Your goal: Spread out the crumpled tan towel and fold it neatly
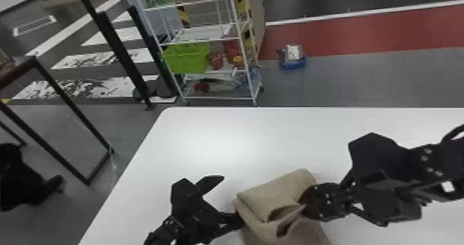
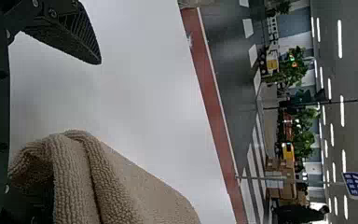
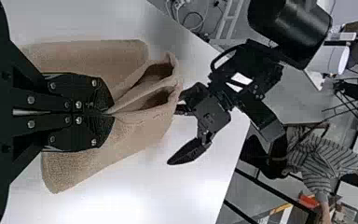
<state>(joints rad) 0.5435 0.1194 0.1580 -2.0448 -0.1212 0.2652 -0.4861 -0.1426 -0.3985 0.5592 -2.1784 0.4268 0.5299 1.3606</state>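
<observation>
Two black grippers meet at a rumpled, part-folded tan towel point(image 1: 269, 197) on a white table point(image 1: 221, 140), bottom of the head view, just right of centre. The right gripper point(image 1: 303, 207), its arm in from the right edge, pinches a fold; the left gripper point(image 1: 233, 199), angled up from the bottom, stands spread, one finger against the towel.

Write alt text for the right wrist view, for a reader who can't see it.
The right gripper pinches a raised fold of the loosely folded tan towel on a white table. Just beyond, the left gripper has its fingers spread, one of them at the towel's far edge.
</observation>
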